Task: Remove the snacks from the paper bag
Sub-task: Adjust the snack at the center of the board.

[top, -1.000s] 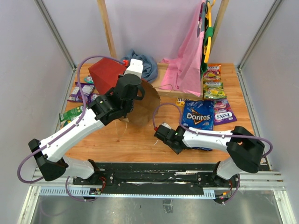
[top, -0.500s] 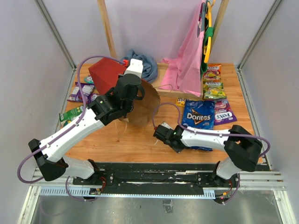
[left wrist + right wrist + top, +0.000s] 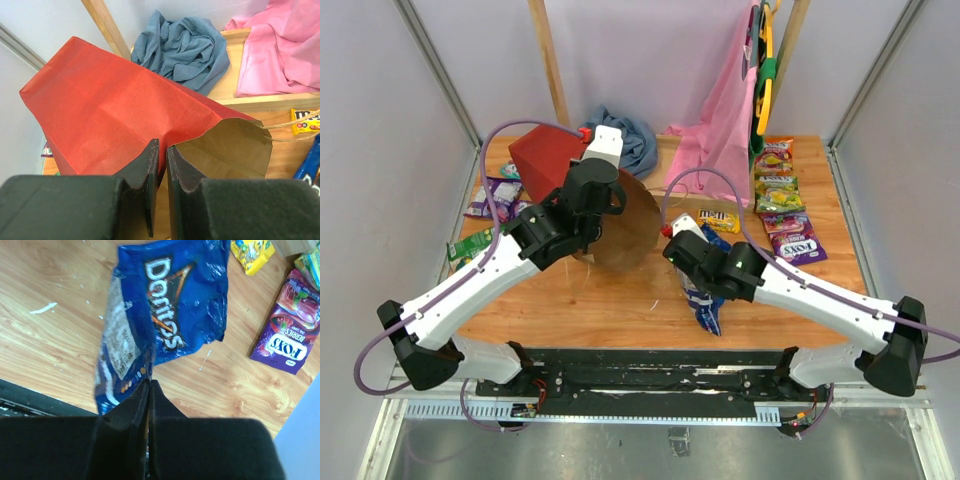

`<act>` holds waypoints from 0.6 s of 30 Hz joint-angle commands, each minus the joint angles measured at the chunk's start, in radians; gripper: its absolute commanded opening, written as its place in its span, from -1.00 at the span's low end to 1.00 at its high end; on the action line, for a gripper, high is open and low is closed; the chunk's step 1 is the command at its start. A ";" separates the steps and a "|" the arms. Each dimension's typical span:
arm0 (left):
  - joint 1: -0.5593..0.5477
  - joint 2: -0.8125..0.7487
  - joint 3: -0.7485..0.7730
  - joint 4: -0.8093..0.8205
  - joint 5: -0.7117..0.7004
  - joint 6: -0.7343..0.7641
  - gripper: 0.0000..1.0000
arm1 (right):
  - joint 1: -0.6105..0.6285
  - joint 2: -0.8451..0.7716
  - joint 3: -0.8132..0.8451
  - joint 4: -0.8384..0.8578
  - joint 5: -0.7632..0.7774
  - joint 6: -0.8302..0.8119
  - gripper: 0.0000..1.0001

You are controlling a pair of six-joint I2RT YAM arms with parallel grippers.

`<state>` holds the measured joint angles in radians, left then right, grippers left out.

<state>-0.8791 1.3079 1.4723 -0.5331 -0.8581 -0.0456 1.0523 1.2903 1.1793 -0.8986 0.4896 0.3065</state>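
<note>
the left hand [image 3: 162,150] is clamped on the rim of the paper bag [image 3: 115,110], holding its brown mouth up toward the right hand [image 3: 149,385]. that one is shut tight on one edge of the blue doritos bag [image 3: 170,305], which dangles beneath it, seemingly clear of the bench [image 3: 60,340]. the step in hand looks like carrying this snack to the paper bag. the next move calls for bringing it into the open brown mouth, then parting the fingers. beyond the right hand on one side lie a purple fox's packet [image 3: 282,335] and a yellow m&m's packet [image 3: 252,252]; the other side is bare wood. the bench's near edge, with its black rail [image 3: 30,400], sits close under the hand, and the bag could slip off there.
</note>
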 commanded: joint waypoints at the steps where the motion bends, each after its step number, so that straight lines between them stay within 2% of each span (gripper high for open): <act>1: 0.009 -0.039 -0.011 0.007 -0.018 -0.007 -0.67 | -0.038 0.034 -0.094 0.003 -0.052 -0.010 -0.99; 4: 0.009 -0.044 -0.005 -0.004 -0.021 -0.008 -0.67 | -0.037 0.068 -0.083 -0.027 -0.072 0.003 -0.98; 7: 0.009 -0.046 -0.008 0.001 -0.016 -0.008 -0.68 | -0.048 0.003 -0.012 -0.050 -0.016 -0.027 -0.98; 11: 0.010 -0.039 -0.007 0.005 -0.016 -0.007 -0.67 | -0.118 -0.100 0.100 -0.042 -0.010 -0.089 -0.99; 18: 0.010 -0.039 -0.007 0.010 -0.013 -0.005 -0.68 | -0.246 -0.143 0.107 0.023 -0.086 -0.159 -0.99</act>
<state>-0.8787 1.2819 1.4689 -0.5335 -0.8581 -0.0456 0.8680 1.1374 1.2881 -0.8997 0.4385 0.2066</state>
